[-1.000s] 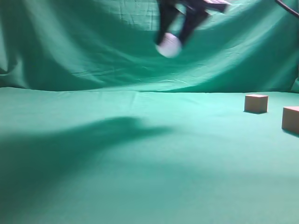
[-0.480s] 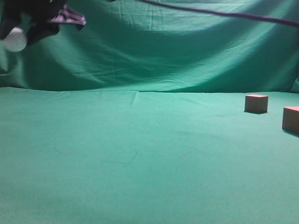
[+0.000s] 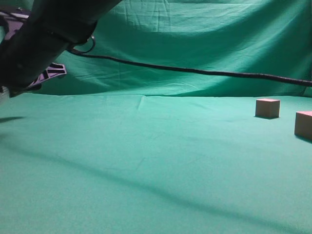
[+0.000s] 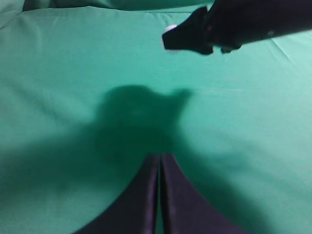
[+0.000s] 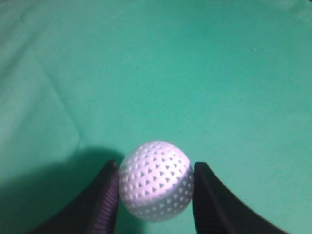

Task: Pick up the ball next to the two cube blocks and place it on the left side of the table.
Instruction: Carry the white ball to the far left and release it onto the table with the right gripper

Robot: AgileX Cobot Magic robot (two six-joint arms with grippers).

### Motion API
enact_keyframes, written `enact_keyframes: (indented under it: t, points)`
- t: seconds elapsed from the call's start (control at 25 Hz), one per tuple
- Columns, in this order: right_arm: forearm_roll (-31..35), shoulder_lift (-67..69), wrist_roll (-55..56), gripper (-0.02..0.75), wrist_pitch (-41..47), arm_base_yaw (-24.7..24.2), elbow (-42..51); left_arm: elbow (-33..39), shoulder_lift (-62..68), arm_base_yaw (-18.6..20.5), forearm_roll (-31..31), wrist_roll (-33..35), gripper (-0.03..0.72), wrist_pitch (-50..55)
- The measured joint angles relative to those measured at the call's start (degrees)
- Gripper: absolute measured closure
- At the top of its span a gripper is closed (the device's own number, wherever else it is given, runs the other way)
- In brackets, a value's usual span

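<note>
Left gripper (image 4: 159, 168): parked low over the counter (image 3: 146, 161), jaws pressed together with only a hairline slit between them, nothing in them.

Right gripper (image 5: 155, 187): jaws clamped on the ball (image 5: 156, 181), one pad on each flank, and the bite looks square across the middle.

Ball: riding between those jaws above bare green cloth, its shadow pooled just below and left of it, so it looks close to the surface but not clearly down yet.

Right arm (image 3: 48, 34): stretched right across to the far left edge of the exterior view, cable trailing behind; the jaws themselves are out of that frame.

Cube blocks (image 3: 267, 107): far right of the counter, well apart from the action, the second cube (image 3: 303, 124) cut by the frame edge.

Step in hand: the set-down, I'd say. Best done by lowering until the ball touches cloth, then parting the jaws slowly and evenly; a round ball may roll if nudged.
</note>
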Motion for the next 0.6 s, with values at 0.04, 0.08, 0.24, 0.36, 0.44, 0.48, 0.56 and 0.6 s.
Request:
enact_keyframes:
  t: [0.04,0.08,0.24,0.36,0.44,0.48,0.56,0.6]
  points:
    - [0.00,0.27,-0.29,0.418,0.00,0.15,0.00,0.00,0.00,0.00,0.00,0.00,0.688,0.00]
    - [0.00,0.50,-0.43,0.418,-0.04,0.28,-0.13,0.00,0.00,0.00,0.00,0.00,0.688,0.00]
    - [1.58,0.86,-0.53,0.363,1.51,-0.04,-0.25,0.00,0.00,0.00,0.00,0.00,0.688,0.00]
    - [3.59,0.86,-0.66,0.220,3.98,-0.81,-0.25,0.00,0.00,0.00,0.00,0.00,0.688,0.00]
    - [4.40,0.51,-0.66,0.138,6.58,-1.51,-0.63,0.00,0.00,0.00,0.00,0.00,0.688,0.00]
    - [4.40,0.05,-0.66,0.123,8.25,-1.73,-1.07,0.00,0.00,0.00,0.00,0.00,0.688,0.00]
    - [4.26,-2.54,-0.66,0.138,12.72,-2.46,-2.19,0.00,0.00,0.00,0.00,0.00,0.688,0.00]
    - [3.90,-4.52,-0.66,0.138,15.44,-2.88,-2.90,0.00,0.00,0.00,0.00,0.00,0.688,0.00]
